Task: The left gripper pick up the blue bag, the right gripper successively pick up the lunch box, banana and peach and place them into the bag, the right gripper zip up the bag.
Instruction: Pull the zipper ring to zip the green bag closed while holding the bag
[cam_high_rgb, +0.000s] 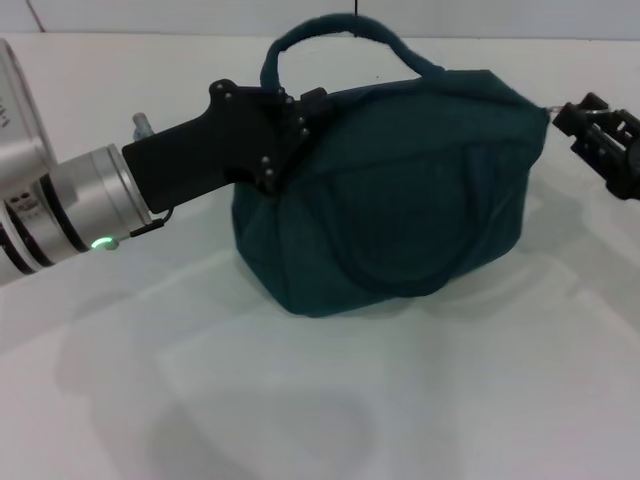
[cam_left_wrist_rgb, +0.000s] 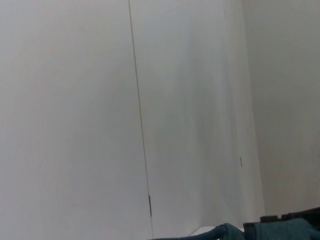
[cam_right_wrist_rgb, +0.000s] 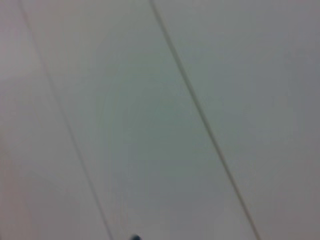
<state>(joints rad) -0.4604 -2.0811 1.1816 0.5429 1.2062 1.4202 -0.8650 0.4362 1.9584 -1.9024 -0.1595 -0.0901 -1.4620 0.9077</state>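
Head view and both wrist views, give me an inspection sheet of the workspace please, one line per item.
Surface: white table, bare in front of the bag.
Job's things: blue bag sits upright on the table, appears closed, one loop handle standing up, the other lying flat on its front. Lunch box, banana and peach: nothing seen.
Clutter: nothing seen.
Grippers: left gripper is at the bag's upper left end, against the fabric; its fingertips are hidden. Right gripper is at the bag's right end, near the top corner; finger state unclear.
Cables: nothing seen.
Surroundings: both wrist views show only plain white panels with seams; a bit of teal bag shows in the left wrist view.
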